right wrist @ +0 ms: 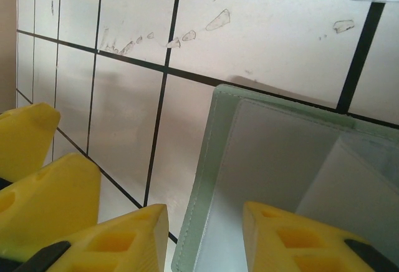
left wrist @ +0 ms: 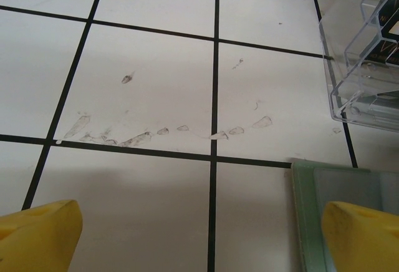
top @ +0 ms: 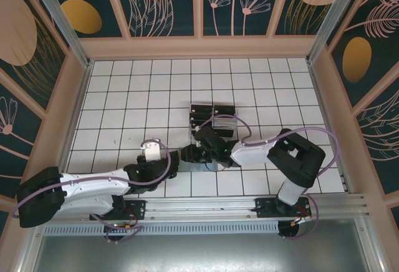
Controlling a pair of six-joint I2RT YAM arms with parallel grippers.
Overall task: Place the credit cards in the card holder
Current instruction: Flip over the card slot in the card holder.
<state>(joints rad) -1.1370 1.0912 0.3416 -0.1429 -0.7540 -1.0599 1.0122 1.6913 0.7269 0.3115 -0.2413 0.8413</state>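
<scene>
The card holder (right wrist: 293, 160) is a pale green pouch lying flat on the white tiled table (top: 124, 97); it also lies under the arms (top: 211, 165). My right gripper (right wrist: 206, 241) is open, its yellow fingers (right wrist: 118, 241) standing either side of the holder's left edge. My left gripper (left wrist: 199, 234) is open wide over bare tile, and the holder's corner (left wrist: 336, 209) lies just inside its right finger. Both grippers meet in the top view, left (top: 181, 158) and right (top: 201, 153). The black credit cards (top: 201, 111) stand in a clear rack (top: 221, 121); several dark cards show inside it.
The clear rack (left wrist: 368, 53) stands just beyond the holder, close to both grippers. Two further yellow fingers (right wrist: 43, 184), apparently my left gripper's, sit close beside the right gripper. Wooden walls (top: 199, 47) enclose the table. Scuff marks (left wrist: 143, 136) spot the tiles.
</scene>
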